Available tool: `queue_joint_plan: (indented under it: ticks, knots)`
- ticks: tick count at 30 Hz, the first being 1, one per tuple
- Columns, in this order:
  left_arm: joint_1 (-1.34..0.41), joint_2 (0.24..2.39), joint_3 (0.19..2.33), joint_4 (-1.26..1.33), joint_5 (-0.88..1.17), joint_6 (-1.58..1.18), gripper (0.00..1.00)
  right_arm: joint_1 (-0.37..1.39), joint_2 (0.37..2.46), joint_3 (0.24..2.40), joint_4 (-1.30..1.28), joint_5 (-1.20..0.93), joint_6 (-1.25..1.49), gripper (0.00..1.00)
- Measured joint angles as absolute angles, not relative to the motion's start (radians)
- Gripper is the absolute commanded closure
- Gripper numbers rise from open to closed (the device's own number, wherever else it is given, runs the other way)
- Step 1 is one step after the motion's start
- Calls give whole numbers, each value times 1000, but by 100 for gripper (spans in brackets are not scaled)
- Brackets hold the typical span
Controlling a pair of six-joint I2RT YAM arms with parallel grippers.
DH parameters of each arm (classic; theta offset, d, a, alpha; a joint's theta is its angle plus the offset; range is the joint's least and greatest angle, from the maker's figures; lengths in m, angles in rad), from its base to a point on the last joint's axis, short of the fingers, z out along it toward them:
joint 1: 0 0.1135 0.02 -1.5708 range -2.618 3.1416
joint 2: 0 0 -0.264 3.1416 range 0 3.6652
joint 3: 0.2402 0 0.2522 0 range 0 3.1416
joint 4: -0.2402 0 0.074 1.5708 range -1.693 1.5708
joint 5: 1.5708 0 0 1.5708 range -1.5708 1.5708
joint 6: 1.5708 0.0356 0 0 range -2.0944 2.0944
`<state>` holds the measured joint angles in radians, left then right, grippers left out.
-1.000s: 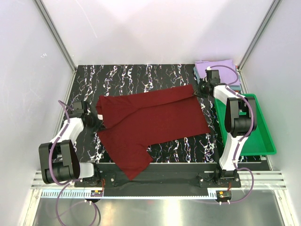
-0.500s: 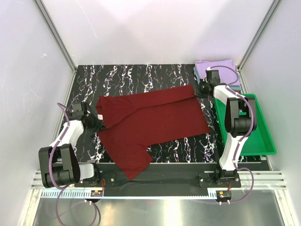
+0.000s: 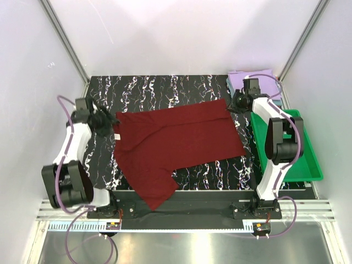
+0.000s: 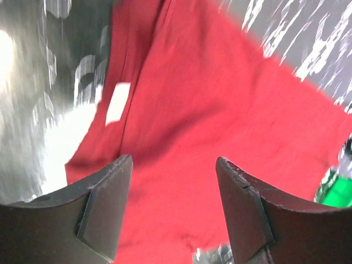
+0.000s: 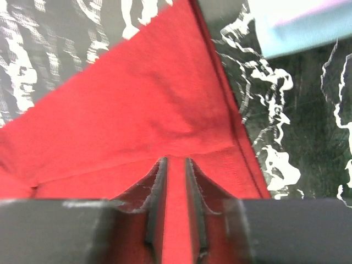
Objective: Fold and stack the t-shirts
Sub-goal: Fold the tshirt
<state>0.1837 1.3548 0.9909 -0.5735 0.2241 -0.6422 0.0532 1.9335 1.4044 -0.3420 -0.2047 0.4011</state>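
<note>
My left gripper (image 4: 173, 164) was spread wide over the maroon t-shirt (image 3: 176, 137) near its white label (image 4: 117, 103). My right gripper (image 5: 175, 162) hovered near its far right corner. The shirt lay mid-table (image 3: 165, 88).

Overall: bright, even, diffuse light from above; white walls (image 3: 176, 33) almost washed out at upper centre of the top view.
Shadows: soft and thin, a dark rim under the maroon t-shirt (image 3: 176, 140).
Glare: steel strip (image 3: 181, 242) along the bottom edge shines; blown-out white patch on the table (image 4: 22, 110) at the left of the left wrist view.
Blur: left wrist view smeared throughout, neck label (image 4: 117, 103) soft-edged.
Focus: right wrist view sharp on mid-frame cloth; right gripper's fingers (image 5: 155, 209) and the folded t-shirts (image 5: 297, 22) at upper right are soft.
Colour: shirt maroon from above, vivid red in both wrist views.
</note>
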Motion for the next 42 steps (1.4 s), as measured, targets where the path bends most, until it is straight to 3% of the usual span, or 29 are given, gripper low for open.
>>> queue_joint_plan:
  ticks: [6, 10, 24, 27, 31, 35, 42]
  knots:
    - [194, 1586, 1214, -512, 211, -521, 37, 104, 1930, 1485, -343, -211, 449, 90]
    - [194, 1723, 1293, -484, 239, -466, 39, 150, 1993, 1541, -303, -224, 489, 100]
    - [194, 1979, 1436, -453, 253, -388, 47, 150, 2275, 1691, -233, -220, 548, 100]
    - [194, 2014, 1468, -440, 263, -388, 53, 150, 2280, 1701, -235, -197, 548, 100]
    - [194, 2037, 1479, -427, 273, -389, 72, 150, 2300, 1739, -241, -155, 544, 100]
    - [194, 2059, 1493, -424, 285, -396, 100, 150, 2312, 1747, -257, -116, 542, 100]
    - [199, 2072, 1507, -441, 232, -419, 100, 150, 2334, 1780, -280, -60, 561, 100]
